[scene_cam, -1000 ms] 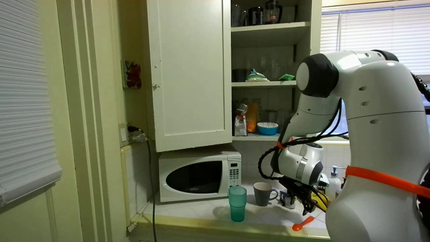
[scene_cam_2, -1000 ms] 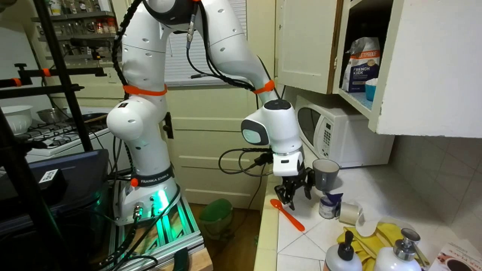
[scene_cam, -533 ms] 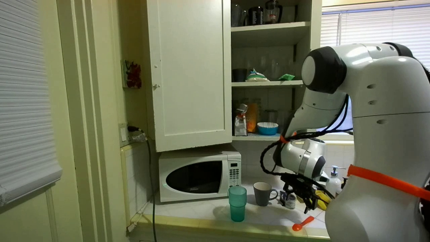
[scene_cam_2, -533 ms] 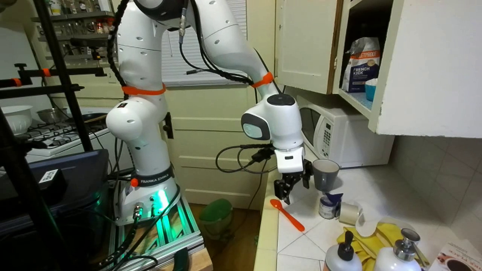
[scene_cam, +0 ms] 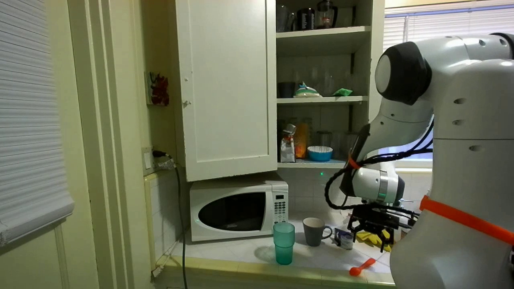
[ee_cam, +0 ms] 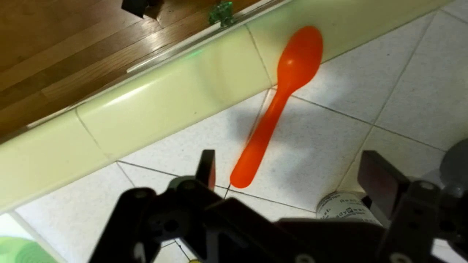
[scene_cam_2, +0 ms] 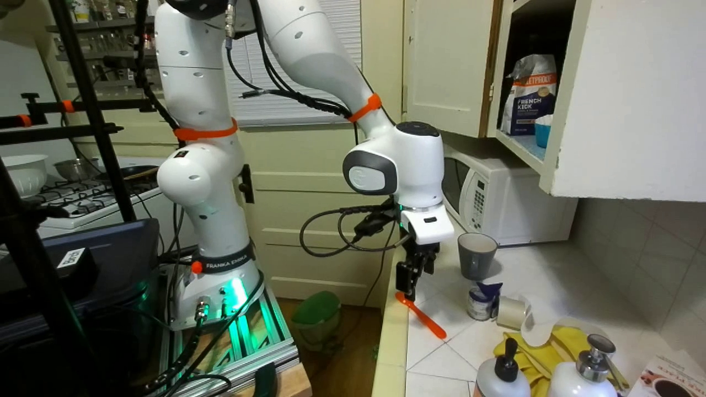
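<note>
Hanging with the gripper (ee_cam: pixel 290 164) spread wide above an orange spoon (ee_cam: pixel 273 109); lying flat on the white table (ee_cam: pixel 321 135), with its round end (ee_cam: pixel 301 56) mostly on the yellow edge (ee_cam: pixel 172 106); near a gray mug (scene_cam: pixel 313 233), farther from a teal cup (scene_cam: pixel 284 245).

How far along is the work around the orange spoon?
Apparently done: readying the gripper; its jaws stand wide apart. In hand: likely lining up with the orange spoon, whose handle end shows between the jaws in the wrist view. Left, probably: a grasp, as the spoon lies unheld on the counter.
</note>
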You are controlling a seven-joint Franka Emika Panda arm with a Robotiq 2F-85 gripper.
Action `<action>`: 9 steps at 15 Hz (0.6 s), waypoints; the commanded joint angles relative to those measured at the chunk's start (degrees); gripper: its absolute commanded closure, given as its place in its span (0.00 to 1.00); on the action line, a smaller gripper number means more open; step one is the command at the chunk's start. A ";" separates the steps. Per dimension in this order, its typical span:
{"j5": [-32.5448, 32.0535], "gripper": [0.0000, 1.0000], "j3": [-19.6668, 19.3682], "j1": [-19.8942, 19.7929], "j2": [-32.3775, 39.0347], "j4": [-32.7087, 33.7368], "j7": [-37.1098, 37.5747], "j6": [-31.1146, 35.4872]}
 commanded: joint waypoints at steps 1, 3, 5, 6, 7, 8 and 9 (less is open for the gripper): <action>-10.29 0.00 -2.59 0.99 -4.71 -2.59 -1.13 -1.67; -12.90 0.00 -2.66 1.02 -6.99 -3.64 -3.92 -2.01; -14.34 0.00 -2.46 1.07 -8.84 -4.54 -6.05 -1.53; -14.44 0.00 -2.34 1.16 -9.85 -4.93 -6.67 -1.37; -14.01 0.00 -2.26 1.32 -10.83 -5.20 -7.46 -1.67; -13.21 0.00 -2.21 1.56 -11.79 -5.46 -8.22 -1.93; -12.09 0.00 -2.21 1.92 -12.64 -5.60 -9.16 -2.36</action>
